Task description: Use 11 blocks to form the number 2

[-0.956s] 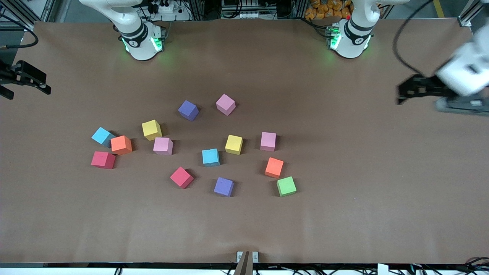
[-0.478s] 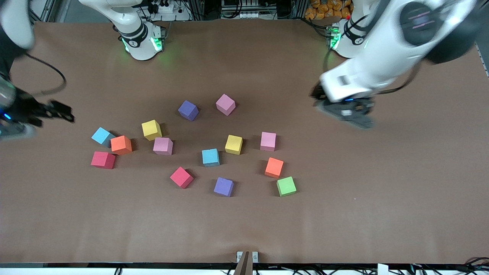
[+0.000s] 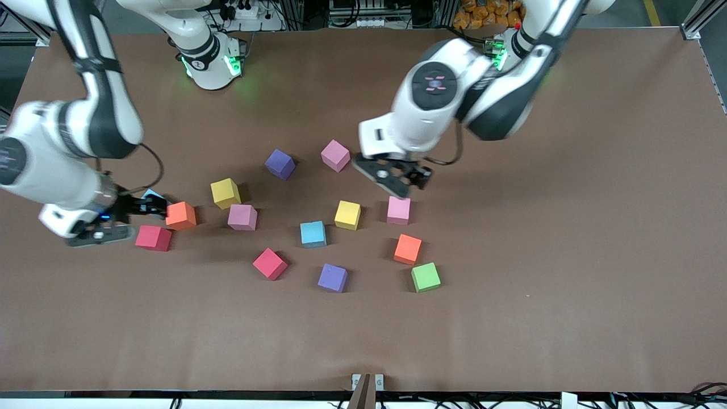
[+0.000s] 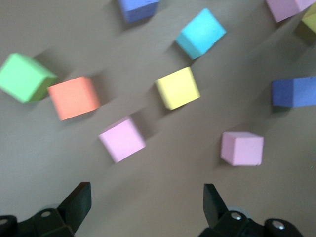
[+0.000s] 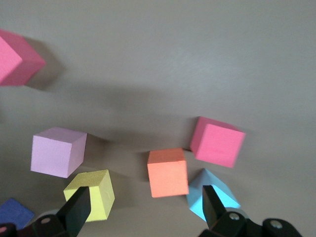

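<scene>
Fourteen coloured foam blocks [image 3: 346, 215] lie scattered loose across the brown surface [image 3: 511, 318], most apart, no number 2 formed.

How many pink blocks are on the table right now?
3: one pink block beside the purple block, one under the left gripper, one by the yellow block.
</scene>
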Controlling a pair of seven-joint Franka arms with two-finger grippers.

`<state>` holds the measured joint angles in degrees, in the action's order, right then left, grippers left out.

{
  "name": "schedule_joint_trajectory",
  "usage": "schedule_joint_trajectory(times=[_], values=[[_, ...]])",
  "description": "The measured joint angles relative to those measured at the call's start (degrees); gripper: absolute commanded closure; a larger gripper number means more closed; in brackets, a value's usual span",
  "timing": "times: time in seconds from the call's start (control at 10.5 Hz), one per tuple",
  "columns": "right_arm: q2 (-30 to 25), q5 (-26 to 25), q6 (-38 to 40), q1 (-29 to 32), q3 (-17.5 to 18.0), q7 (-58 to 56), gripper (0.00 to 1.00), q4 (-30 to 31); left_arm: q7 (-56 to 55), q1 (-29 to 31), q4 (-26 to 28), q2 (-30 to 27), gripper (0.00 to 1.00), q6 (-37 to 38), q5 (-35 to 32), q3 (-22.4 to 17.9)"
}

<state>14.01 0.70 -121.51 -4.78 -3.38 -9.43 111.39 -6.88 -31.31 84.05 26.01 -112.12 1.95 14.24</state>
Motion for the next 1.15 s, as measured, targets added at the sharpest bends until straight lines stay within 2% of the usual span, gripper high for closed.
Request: schedule_joint_trajectory(times=[0.19,0.48,0.76,1.15], values=[[2.34,-0.7,-4.3,-0.77,-0.01,0.01,0.0,3.3,-7.62,-4.67,2.27,1.36,0.0,-5.84,-1.82,0.22],[7.57,-2.04,-10.12,-0.37,-0.36,0.0,0.0,4.19,-18.15,-11.05,4.03,5.55,0.0,-11.65,-6.13,0.28],[9.68,-2.31,-10.79,-0.18,-0.48,-0.23,0.0,4.75,-28.14,-14.5,8.76,9.73,0.0,-22.92,-8.83,0.26],[10.09,-2.75,-11.55,-0.11,-0.57,-1.16,0.0,6.29,-31.41,-15.81,11.03,11.83,0.0,-25.12,-16.05,0.29]])
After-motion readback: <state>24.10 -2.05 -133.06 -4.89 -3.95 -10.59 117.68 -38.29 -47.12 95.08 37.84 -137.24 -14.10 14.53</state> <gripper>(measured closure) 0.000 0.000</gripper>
